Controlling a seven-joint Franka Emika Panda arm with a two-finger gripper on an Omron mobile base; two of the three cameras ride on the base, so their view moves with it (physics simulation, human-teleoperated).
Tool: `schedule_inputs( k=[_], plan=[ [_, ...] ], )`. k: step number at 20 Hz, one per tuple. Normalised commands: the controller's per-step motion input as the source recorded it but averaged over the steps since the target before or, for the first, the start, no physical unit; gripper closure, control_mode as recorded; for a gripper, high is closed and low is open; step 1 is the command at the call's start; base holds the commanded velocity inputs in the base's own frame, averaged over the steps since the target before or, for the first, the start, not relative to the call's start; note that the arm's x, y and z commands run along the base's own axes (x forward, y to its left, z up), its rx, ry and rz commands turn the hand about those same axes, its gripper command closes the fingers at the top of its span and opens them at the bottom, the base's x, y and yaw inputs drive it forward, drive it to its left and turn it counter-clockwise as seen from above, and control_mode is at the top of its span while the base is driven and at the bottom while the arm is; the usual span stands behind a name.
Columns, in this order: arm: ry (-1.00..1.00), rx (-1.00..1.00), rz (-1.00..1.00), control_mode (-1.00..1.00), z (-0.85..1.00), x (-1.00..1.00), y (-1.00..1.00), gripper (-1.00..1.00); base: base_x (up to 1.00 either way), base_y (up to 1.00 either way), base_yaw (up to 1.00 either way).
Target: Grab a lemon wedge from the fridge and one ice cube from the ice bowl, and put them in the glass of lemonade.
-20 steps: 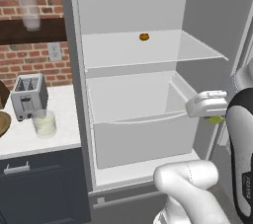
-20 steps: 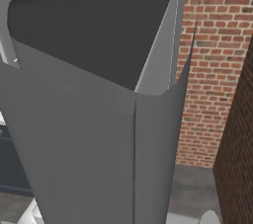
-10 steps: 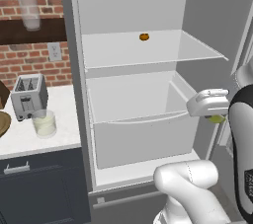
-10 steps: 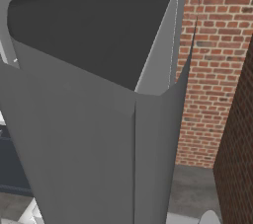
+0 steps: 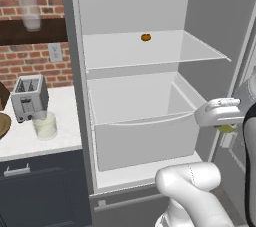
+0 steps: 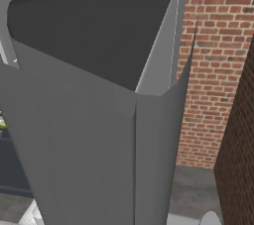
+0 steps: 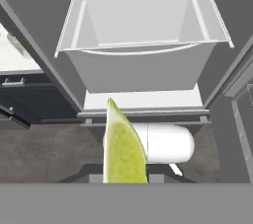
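Fingers pinched the lemon wedge (image 7: 123,146), which stood up between them in the hand view, yellow-green, pointed end up. Seen from the left base camera, the gripper (image 5: 226,127) hung just outside the open fridge (image 5: 145,96), at its right side, level with the lower drawer (image 5: 142,136), the wedge a small green patch under the white hand. A small orange item (image 5: 145,37) sat on the upper shelf. On the counter (image 5: 30,141) left of the fridge, the glass of lemonade (image 5: 45,124) stood in front of the toaster (image 5: 29,97), with the ice bowl (image 5: 4,126) at the frame's left edge.
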Motion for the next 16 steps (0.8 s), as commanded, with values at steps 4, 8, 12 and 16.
schedule_inputs(
  k=[4, 8, 12, 16],
  plan=[
    [0.0, 0.0, 0.0, -1.0, 0.0, -0.38, 0.0, 1.0, 0.0, 0.0, 0.0],
    [0.0, 0.0, 0.0, 1.0, 0.0, -0.11, 0.0, 1.0, -0.19, 0.11, 0.0],
    [0.0, 0.0, 0.0, 1.0, 0.0, 0.0, 0.0, 1.0, 0.0, 0.19, 0.0],
    [0.0, 0.0, 0.0, 1.0, 0.0, 0.0, 0.0, 1.0, -0.13, 0.34, 0.0]
  ],
)
